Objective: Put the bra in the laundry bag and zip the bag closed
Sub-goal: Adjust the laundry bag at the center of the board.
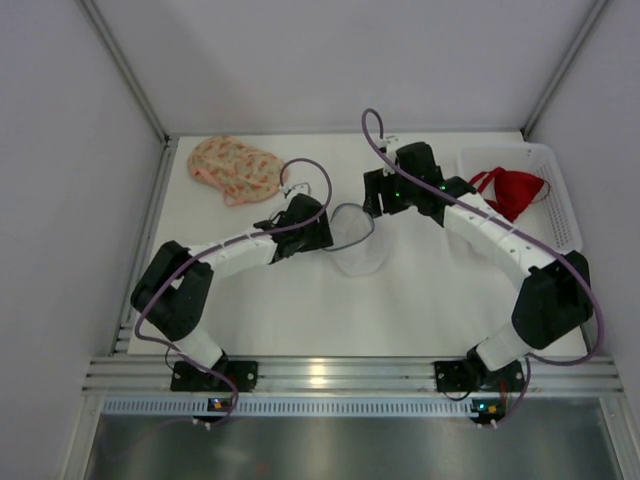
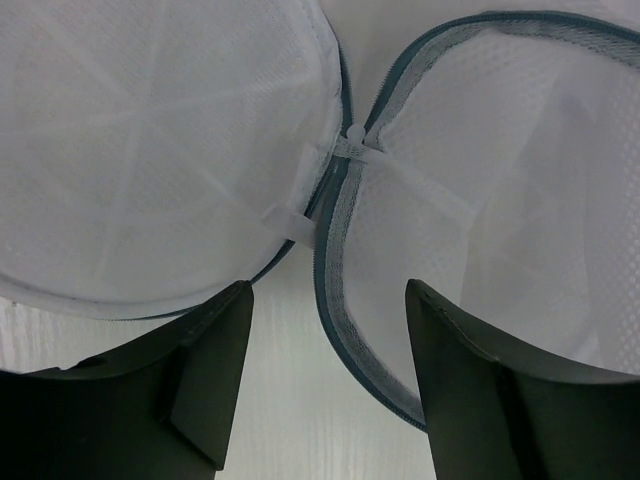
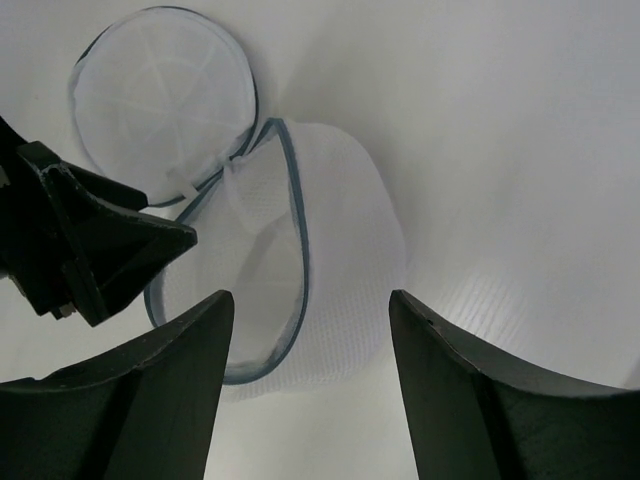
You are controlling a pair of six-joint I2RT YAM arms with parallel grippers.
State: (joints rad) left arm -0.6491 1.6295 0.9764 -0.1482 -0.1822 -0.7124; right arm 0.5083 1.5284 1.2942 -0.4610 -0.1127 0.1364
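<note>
left gripper (image 2: 328, 298) and right gripper (image 3: 310, 302) are held wide, empty; laundry bag (image 2: 500, 150), at left's 12 o'clock, may be collapsed if its rim is mispinched.

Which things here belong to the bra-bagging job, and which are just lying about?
Job: red bra; round white mesh laundry bag with blue-grey zip; white plastic basket holding the bra.
Lying about: peach floral cloth, far left.

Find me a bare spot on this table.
Widest: the near table strip in front of the laundry bag. Smaller: the back edge between patterned cloth and the right gripper. Crowded: the centre, where it and the left gripper flank the bag, and the basket corner.
</note>
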